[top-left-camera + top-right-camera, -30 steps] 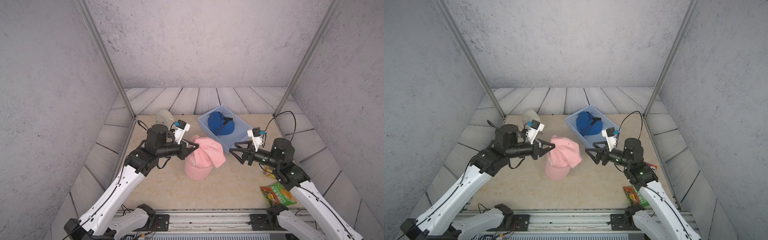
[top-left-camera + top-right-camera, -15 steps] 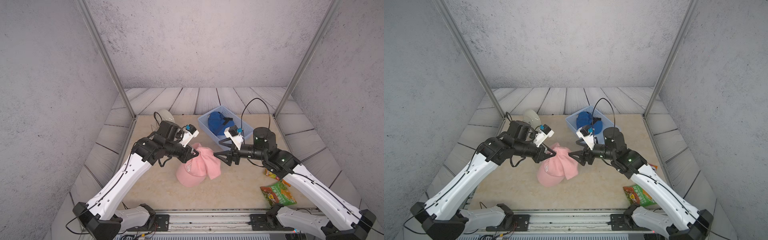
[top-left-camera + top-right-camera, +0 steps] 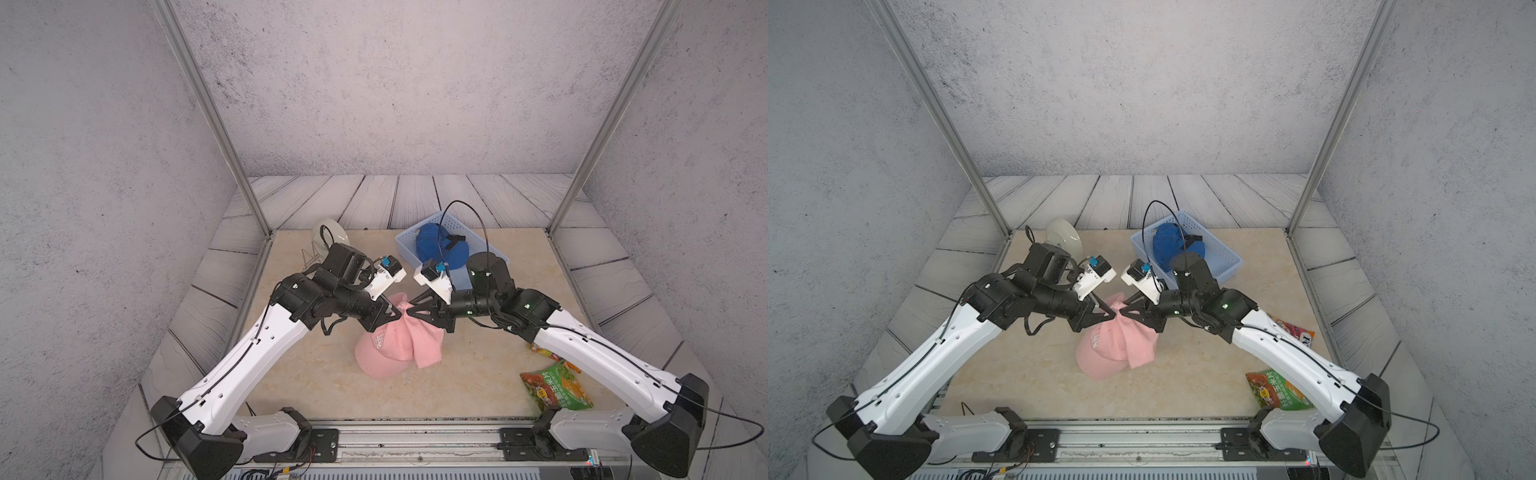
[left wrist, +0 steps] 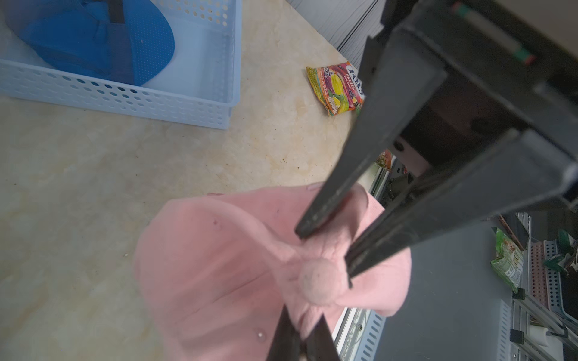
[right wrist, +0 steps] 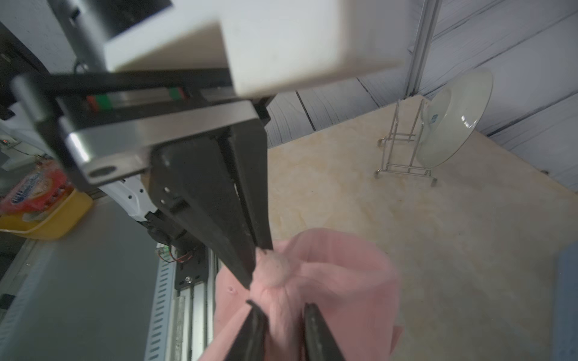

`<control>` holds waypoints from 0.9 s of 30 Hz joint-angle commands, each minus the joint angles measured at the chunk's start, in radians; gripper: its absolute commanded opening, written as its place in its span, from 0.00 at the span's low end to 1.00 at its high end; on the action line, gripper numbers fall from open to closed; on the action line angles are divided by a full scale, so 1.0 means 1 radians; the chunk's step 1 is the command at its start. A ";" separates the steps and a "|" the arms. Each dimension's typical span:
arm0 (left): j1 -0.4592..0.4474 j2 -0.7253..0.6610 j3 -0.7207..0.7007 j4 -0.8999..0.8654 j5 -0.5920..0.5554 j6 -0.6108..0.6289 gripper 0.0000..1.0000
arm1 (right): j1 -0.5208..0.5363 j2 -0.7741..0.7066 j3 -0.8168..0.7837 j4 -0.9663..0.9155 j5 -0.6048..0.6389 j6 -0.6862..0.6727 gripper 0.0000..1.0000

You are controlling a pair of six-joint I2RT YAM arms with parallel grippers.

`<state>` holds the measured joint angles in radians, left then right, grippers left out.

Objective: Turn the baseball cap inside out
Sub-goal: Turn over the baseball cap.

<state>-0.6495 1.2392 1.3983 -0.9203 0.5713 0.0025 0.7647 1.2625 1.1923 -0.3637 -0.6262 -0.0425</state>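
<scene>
The left end effector (image 3: pixel 395 316) and right end effector (image 3: pixel 412 314) meet tip to tip at frame centre, the left clenched and the right closing on the pink cap (image 3: pixel 395 347), its brim hanging lower.

The beige table (image 3: pixel 299 374) is carrying a blue basket (image 3: pixel 405 249) at the back, a wire rack (image 5: pixel 403 170) far left, and a green bag (image 3: pixel 1277 392) and red bag (image 3: pixel 1292 329) lying right.
</scene>
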 commanded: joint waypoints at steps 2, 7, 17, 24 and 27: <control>0.001 -0.059 -0.044 0.111 -0.013 -0.025 0.30 | 0.003 -0.003 0.027 -0.028 0.014 -0.013 0.00; 0.128 -0.196 -0.236 0.343 -0.010 -0.291 0.88 | 0.001 -0.108 -0.036 0.042 0.264 0.002 0.00; 0.325 -0.335 -0.612 0.771 0.169 -0.868 0.98 | -0.086 -0.158 -0.041 0.198 0.182 0.097 0.00; 0.363 -0.321 -0.722 1.071 0.282 -1.096 0.98 | -0.162 -0.151 0.040 0.349 0.005 0.250 0.00; 0.364 -0.301 -0.743 1.173 0.342 -1.148 0.98 | -0.177 -0.144 0.067 0.420 -0.047 0.321 0.00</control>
<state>-0.2920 0.9298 0.6662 0.0536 0.8207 -1.0340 0.5983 1.1328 1.2079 -0.0837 -0.5716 0.1745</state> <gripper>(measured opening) 0.982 0.059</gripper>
